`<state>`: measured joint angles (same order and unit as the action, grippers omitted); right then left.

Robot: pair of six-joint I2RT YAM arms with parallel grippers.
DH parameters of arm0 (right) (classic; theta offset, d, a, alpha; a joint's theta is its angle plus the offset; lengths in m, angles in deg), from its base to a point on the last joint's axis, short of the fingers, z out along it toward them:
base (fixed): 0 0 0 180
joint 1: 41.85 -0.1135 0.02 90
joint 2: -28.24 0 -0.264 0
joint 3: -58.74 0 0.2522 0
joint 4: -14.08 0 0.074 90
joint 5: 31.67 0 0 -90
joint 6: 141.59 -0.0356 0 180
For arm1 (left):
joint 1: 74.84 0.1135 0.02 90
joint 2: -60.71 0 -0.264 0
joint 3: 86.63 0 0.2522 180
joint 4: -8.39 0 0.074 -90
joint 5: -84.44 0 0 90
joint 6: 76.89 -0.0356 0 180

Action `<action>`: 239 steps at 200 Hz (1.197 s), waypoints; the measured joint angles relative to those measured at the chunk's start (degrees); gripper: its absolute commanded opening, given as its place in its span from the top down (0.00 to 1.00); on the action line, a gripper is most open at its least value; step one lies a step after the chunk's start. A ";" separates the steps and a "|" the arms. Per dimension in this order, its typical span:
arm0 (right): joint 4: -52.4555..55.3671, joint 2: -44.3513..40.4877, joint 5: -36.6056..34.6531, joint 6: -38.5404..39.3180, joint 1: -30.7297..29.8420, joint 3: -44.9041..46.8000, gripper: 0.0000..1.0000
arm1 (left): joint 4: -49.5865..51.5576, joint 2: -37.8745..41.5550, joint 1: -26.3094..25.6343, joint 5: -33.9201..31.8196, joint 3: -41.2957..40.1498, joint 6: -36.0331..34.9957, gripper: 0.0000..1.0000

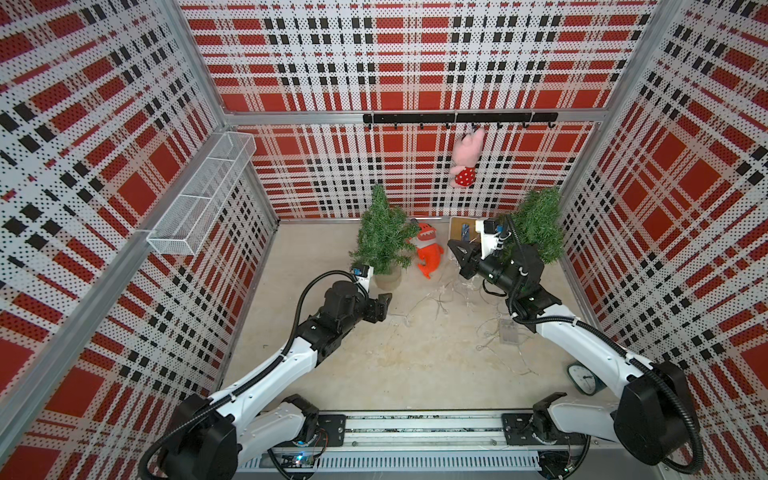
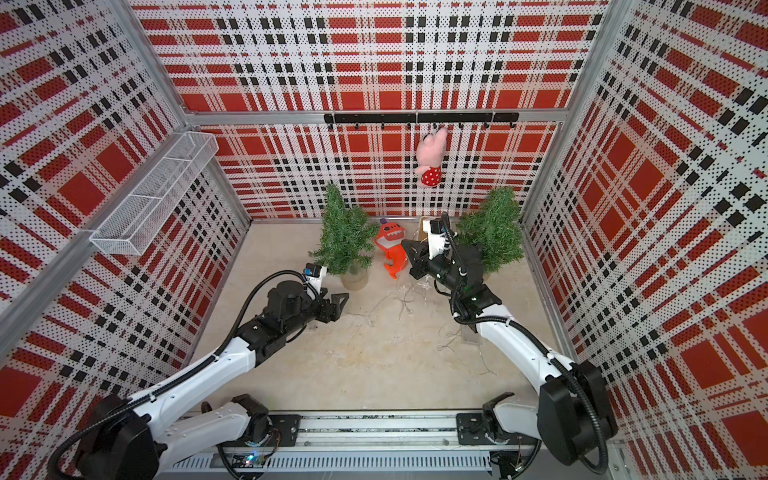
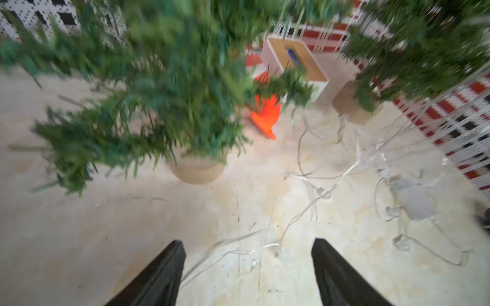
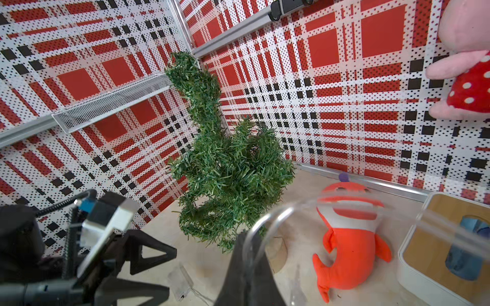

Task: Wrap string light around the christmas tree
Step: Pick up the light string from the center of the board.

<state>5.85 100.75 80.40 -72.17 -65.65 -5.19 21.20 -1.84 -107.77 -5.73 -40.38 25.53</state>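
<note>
Tree (image 1: 382, 232) beside the orange toy (image 1: 429, 254) stands potted; the light (image 1: 438, 305) sprawls over the floor right of it, running lengthwise from near its pot (image 1: 388, 279) off to the battery box (image 1: 508, 331). My right gripper (image 1: 454, 247), pressed together, pinches a loop of light up right of the tree. My left gripper (image 1: 387, 306), spread and empty, hovers just before the pot, the nearer one, I judge.
</note>
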 measured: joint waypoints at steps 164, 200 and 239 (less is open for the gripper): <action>7.61 -4.13 2.32 1.09 0.04 -2.43 1.00 | -32.57 -32.00 -7.39 5.68 1.88 -8.13 0.49; 8.46 -4.37 2.27 1.27 0.04 -3.37 1.00 | -34.95 -32.35 -6.27 6.82 2.40 -6.95 0.88; 10.01 -4.81 0.57 1.73 0.39 -5.51 1.00 | -34.27 -22.08 -5.66 6.29 -3.06 -5.03 0.97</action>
<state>15.86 95.94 80.96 -70.44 -65.25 -10.70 -13.07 -23.91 -113.43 0.57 -43.44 20.50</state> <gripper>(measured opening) 0.047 0.052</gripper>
